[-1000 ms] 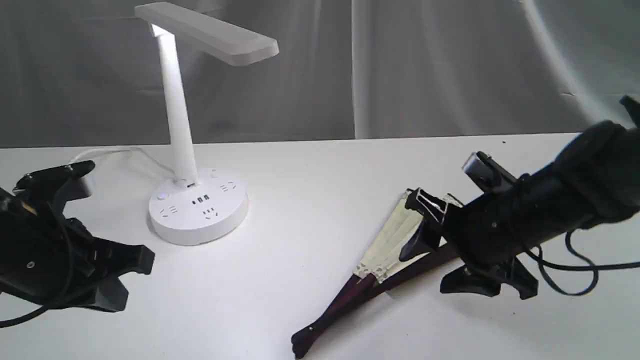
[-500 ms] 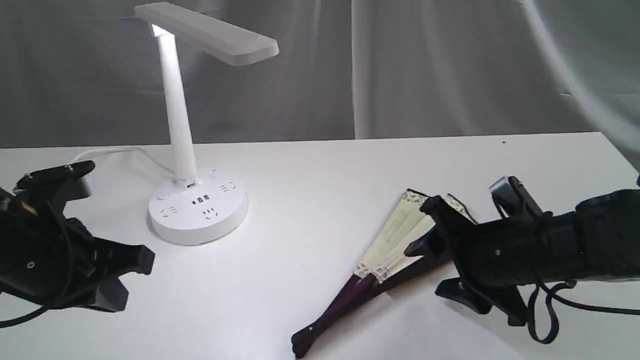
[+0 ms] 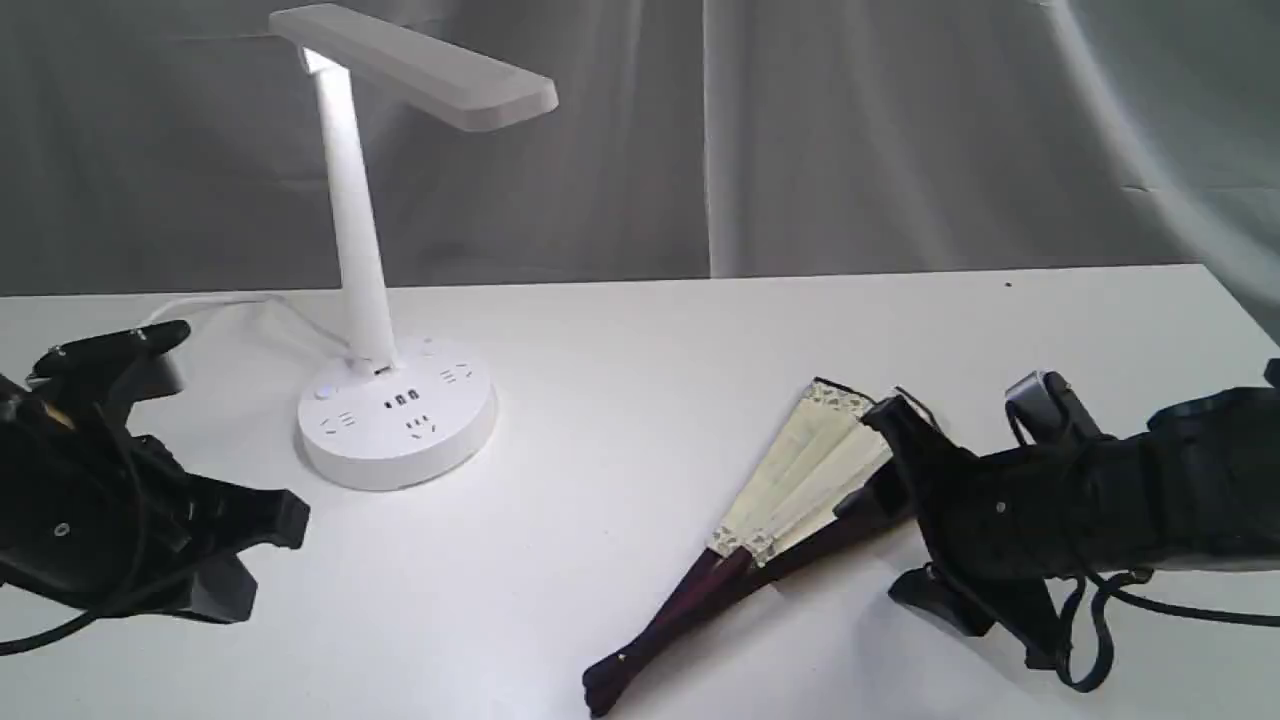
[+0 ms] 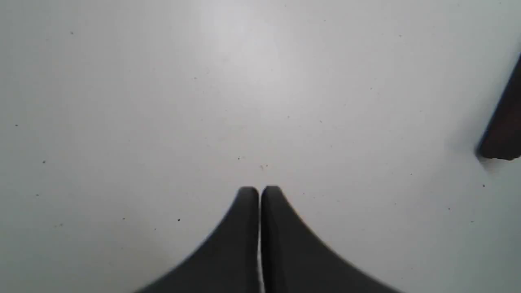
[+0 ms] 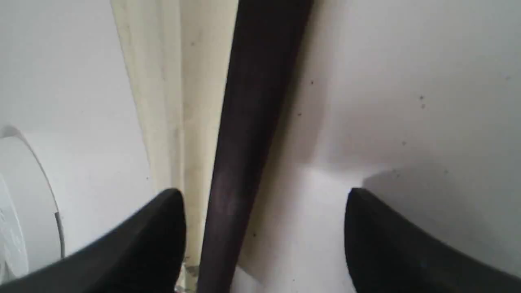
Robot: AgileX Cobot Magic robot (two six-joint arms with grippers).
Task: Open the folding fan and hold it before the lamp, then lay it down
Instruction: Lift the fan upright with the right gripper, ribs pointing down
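Note:
The folding fan lies on the white table, partly spread, its cream pleats pointing to the back right and its rounded pivot end near the front edge. My right gripper is open and low at the fan's wide end. In the right wrist view the maroon guard and cream paper run between the right gripper's fingers without touching them. The white lamp stands at the back left, its head lit. My left gripper rests at the far left, shut and empty.
The lamp's white cord trails off to the left behind its base. A dark fan end shows at the edge of the left wrist view. The lamp base shows in the right wrist view. A grey curtain hangs behind the table.
My right arm has come down and drawn back to the right, bringing its open gripper low over the fan's wide end. The fan, the lamp and my left arm have stayed still.

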